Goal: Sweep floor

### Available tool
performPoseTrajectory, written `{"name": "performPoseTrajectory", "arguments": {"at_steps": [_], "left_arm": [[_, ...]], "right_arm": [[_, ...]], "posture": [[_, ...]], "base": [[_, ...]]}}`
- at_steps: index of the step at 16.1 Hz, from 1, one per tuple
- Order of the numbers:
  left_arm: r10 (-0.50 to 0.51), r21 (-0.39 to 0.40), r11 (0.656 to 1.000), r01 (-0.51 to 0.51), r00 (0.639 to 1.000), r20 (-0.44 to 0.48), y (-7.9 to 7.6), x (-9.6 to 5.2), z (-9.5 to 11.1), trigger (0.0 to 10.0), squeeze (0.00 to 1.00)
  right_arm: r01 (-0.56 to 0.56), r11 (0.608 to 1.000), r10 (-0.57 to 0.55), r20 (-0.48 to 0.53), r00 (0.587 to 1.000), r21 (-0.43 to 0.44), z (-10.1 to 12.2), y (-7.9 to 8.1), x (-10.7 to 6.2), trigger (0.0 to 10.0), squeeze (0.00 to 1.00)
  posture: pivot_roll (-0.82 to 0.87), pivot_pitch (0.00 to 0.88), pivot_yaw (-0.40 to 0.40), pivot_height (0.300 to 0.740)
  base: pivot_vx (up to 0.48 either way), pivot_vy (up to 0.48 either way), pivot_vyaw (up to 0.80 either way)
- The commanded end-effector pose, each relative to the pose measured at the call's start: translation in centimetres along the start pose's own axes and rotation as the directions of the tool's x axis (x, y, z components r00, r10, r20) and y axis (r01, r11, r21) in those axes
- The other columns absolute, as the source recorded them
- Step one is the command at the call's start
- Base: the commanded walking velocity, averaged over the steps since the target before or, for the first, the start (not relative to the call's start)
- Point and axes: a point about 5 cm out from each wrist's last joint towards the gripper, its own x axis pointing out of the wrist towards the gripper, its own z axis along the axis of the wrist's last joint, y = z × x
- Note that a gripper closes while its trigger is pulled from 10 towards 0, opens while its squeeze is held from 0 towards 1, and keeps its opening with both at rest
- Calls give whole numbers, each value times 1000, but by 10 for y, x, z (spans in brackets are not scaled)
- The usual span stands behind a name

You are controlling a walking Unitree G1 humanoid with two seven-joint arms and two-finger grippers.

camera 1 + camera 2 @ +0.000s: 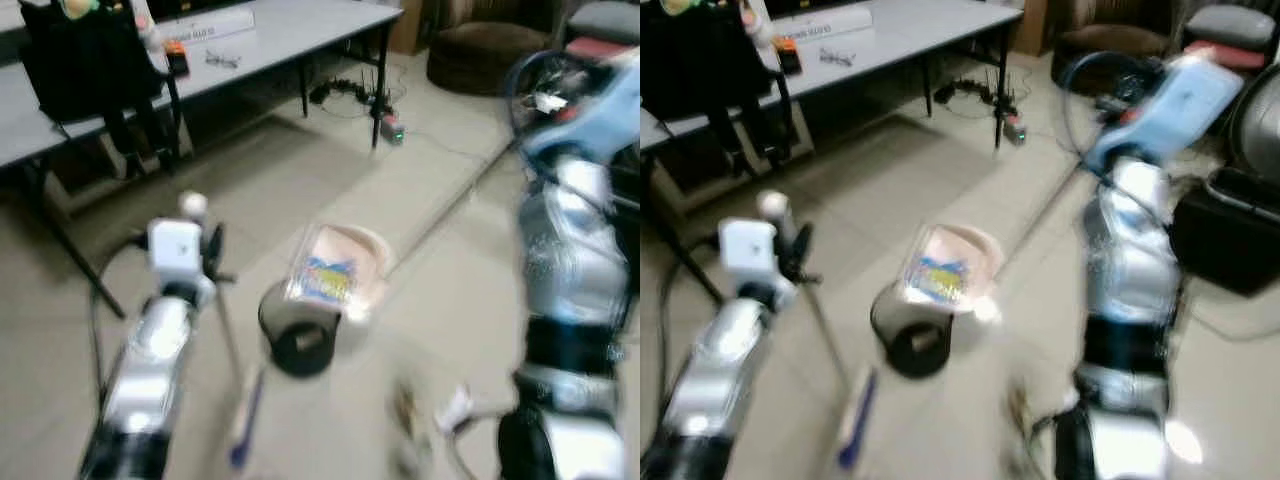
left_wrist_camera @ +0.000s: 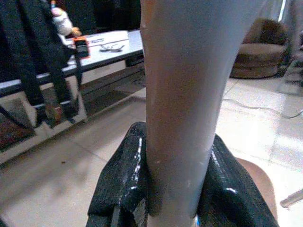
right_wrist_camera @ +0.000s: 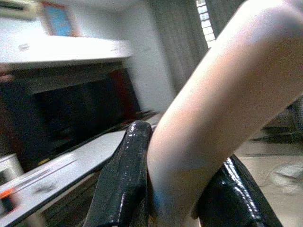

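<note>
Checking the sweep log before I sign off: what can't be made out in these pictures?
- Grey handle in the left gripper: cut off by the left wrist view's top edge.
- Pale handle in the right gripper: both ends out of the right wrist view.
- Wrapper in the pink pan: print lost to motion blur, eye views.
- Small bits on the floor: too blurred to identify.

The floor (image 1: pixel 300 170) is smooth, pale tile with a slight sheen. The worktop (image 1: pixel 300 30) is matt grey. Each pincer's fingers (image 2: pixel 120 184) are glossy black; the arms (image 1: pixel 150 350) are polished silver metal.
</note>
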Motion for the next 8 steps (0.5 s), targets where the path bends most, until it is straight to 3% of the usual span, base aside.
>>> {"name": "performPoseTrajectory", "arguments": {"at_steps": [1,3,8], "left_arm": [[-14,14,1000,13,999,52,-4,4,11,10000,0],[-16,14,1000,15,999,52,-4,3,11,10000,0],[-18,4,1000,18,999,51,-4,2,9,10000,0]], "right_arm": [[7,1000,-7,61,998,11,14,-2,3,10000,0],[10,1000,-10,54,998,0,12,-2,3,10000,0],[-8,1000,9,49,999,-17,9,1,1,10000,0]], "posture": [[-79,0,46,740],[-78,0,45,740],[-76,0,42,740]], "base": [[424,0,0],[418,0,0],[0,0,0]]}}
